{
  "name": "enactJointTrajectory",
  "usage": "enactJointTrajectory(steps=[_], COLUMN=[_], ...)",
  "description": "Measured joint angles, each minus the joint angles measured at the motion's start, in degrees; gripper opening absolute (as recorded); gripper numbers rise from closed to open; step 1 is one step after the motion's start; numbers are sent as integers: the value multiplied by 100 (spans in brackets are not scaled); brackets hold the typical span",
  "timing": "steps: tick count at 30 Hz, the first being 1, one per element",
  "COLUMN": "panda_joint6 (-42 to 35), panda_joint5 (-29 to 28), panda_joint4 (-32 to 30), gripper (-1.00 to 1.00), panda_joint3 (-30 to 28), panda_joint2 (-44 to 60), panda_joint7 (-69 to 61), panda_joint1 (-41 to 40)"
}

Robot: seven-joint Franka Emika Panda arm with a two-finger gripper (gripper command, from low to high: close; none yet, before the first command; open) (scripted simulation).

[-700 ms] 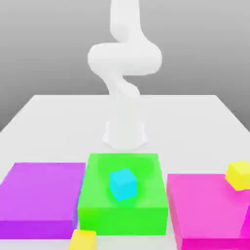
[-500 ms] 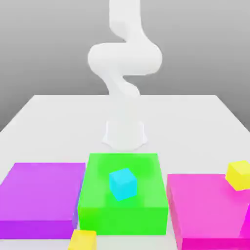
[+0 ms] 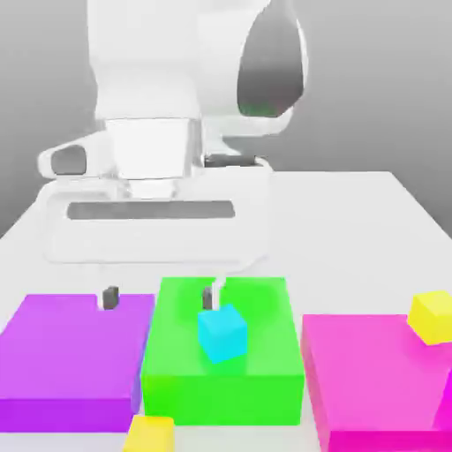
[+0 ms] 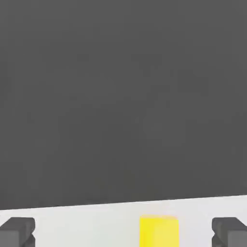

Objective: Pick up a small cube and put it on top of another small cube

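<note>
A small cyan cube (image 3: 222, 333) sits tilted on top of the large green block (image 3: 222, 384). One small yellow cube (image 3: 150, 434) lies on the table in front of the green block. A second yellow cube (image 3: 433, 316) rests on the pink block (image 3: 371, 380) at the exterior view's right. My gripper (image 3: 160, 297) hangs open over the seam between the purple and green blocks, one fingertip (image 3: 209, 296) well above the cyan cube's level. The hand view shows the gripper (image 4: 123, 234) open, with a yellow cube (image 4: 158, 231) on the table between the fingertips and beyond them.
A flat purple block (image 3: 71, 357) lies at the exterior view's left, beside the green one. The white table (image 3: 353, 229) stretches behind the blocks. The arm's bulky white hand and wrist (image 3: 168, 132) hang high over the front of the table.
The arm has swung from standing upright at the back of the table to reaching forward and down. The hand now hangs high above the purple and green blocks. The cubes have not moved.
</note>
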Motion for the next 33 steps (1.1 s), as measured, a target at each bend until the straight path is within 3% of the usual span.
enactJointTrajectory(steps=[11, 12, 19, 33], panda_joint6=[1116, 1225, 1223, -470], panda_joint5=[200, 230, 223, -166], panda_joint4=[90, 118, 118, -940], gripper=[0, -100, -100, -100], panda_joint3=[92, 129, 132, 159], panda_joint2=[2273, 2414, 2415, -340], panda_joint7=[-293, -316, -310, 294], panda_joint1=[-279, -310, -313, 130])
